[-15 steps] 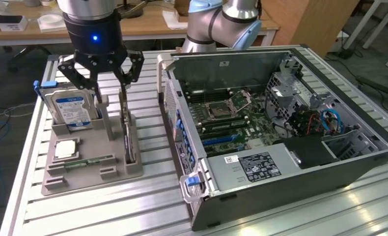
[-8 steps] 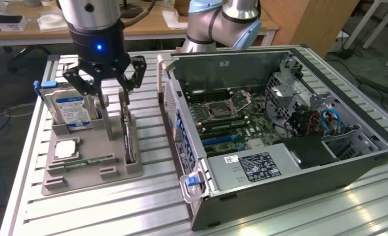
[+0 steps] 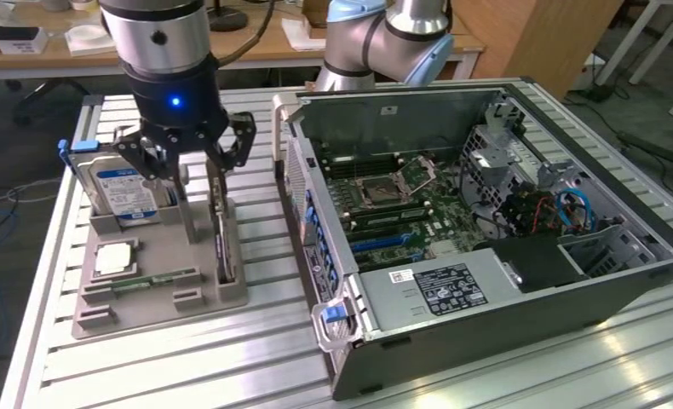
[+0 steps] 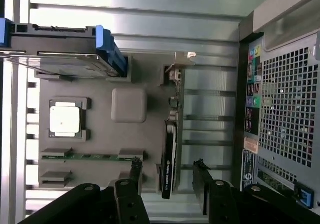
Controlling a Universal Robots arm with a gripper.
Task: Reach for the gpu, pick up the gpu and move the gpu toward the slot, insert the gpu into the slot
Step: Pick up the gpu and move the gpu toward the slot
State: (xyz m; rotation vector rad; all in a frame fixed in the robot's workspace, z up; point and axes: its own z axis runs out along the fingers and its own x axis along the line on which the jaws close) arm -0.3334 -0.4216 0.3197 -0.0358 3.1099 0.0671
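Note:
The gpu (image 3: pixel 224 239) stands on its long edge in a groove at the side of the grey holder (image 3: pixel 189 294) nearest the case. In the wrist view the gpu (image 4: pixel 170 159) shows edge-on, black shroud and silver bracket end. My gripper (image 3: pixel 197 175) hangs open just above the card's far end. Seen from the wrist, the gripper (image 4: pixel 167 176) has one black finger (image 4: pixel 136 171) on each side of the card, both clear of it. The slot (image 3: pixel 380 243) lies among the blue and black connectors on the motherboard inside the open computer case (image 3: pixel 609 294).
The holder also carries a blue-labelled hard drive (image 3: pixel 121 192) upright at its far end, a square processor (image 3: pixel 115 256) and a slim memory stick (image 3: pixel 155 279). The case wall (image 3: pixel 313 247) rises close beside the holder. The slatted metal table (image 3: pixel 177 366) lies around them.

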